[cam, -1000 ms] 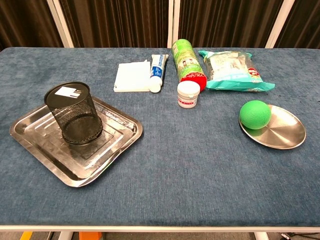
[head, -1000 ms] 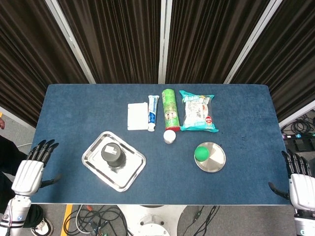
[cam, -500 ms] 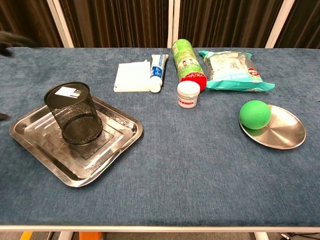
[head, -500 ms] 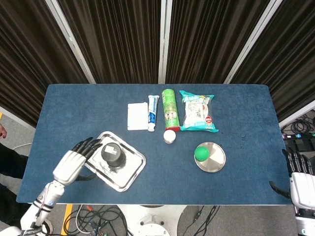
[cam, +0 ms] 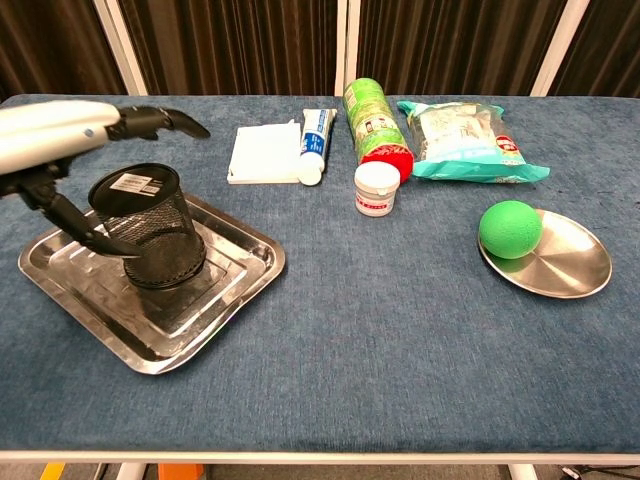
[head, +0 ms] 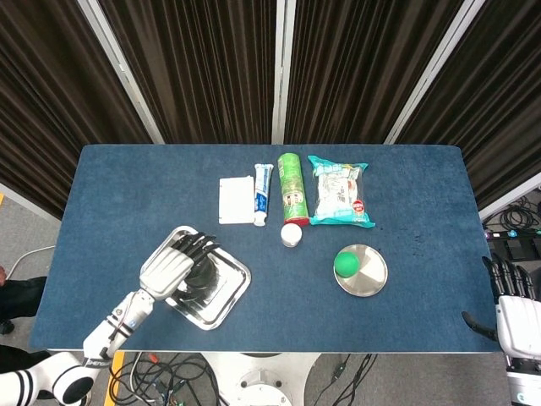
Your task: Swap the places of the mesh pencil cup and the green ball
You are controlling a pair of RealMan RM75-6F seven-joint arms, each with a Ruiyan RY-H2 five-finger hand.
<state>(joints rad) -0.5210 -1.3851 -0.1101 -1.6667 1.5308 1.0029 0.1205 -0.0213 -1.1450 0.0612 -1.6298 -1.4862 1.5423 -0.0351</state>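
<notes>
The black mesh pencil cup (cam: pixel 150 226) stands upside down in a square steel tray (cam: pixel 215 305) at the front left of the table. My left hand (cam: pixel 70 135) hovers just above the cup, fingers (cam: pixel 160 121) stretched out past its base and thumb hanging down at its left side, holding nothing. From the head view the left hand (head: pixel 172 266) covers most of the cup (head: pixel 205 272). The green ball (head: pixel 345 263) lies on the left part of a round steel plate (head: pixel 372 277) at the front right. My right hand (head: pixel 514 315) stays off the table's right edge, fingers apart.
Across the middle back lie a white pad (head: pixel 236 200), a toothpaste tube (head: pixel 263 194), a green chips can (head: pixel 292 187), a small white jar (head: pixel 291 234) and a snack bag (head: pixel 340 191). Bare blue cloth separates the tray (head: pixel 230 293) from the plate.
My left hand has swung in from beyond the table's left edge to above the pencil cup. The right hand, cup and ball have not moved.
</notes>
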